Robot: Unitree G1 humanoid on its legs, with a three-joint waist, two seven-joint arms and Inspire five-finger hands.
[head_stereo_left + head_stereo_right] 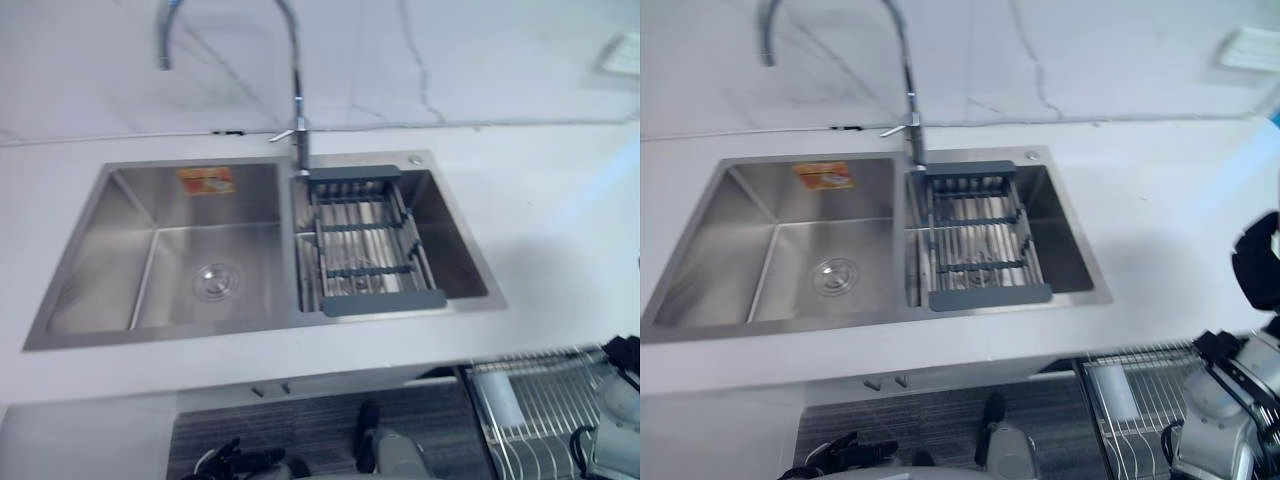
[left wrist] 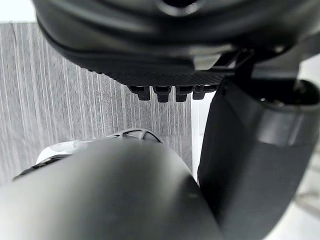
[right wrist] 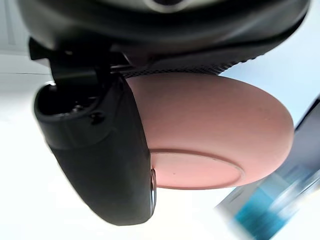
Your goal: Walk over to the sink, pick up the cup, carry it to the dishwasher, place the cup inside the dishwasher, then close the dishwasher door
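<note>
Right hand (image 3: 100, 150) clamped on round pink cup (image 3: 215, 130) in right wrist view: thumb curled across the cup's side, flat base facing the camera, pale surface behind.

Left wrist view: left hand (image 2: 175, 60) over grey striped floor (image 2: 50, 100); it's spread open.

Eye views: stainless double-basin sink (image 1: 260, 335) set in white countertop (image 1: 560, 220). Chrome gooseneck tap (image 1: 296, 90) stands at the divider. Grey slatted drain rack (image 1: 370, 250) spans the right basin, and there's an orange sticker (image 1: 205, 180) on the left basin's back wall. Wire dishwasher rack (image 1: 540, 400) shows lower right, below the counter edge. Right hand is at the right edge, just above that rack. Left hand is low, near bottom centre-left.
</note>
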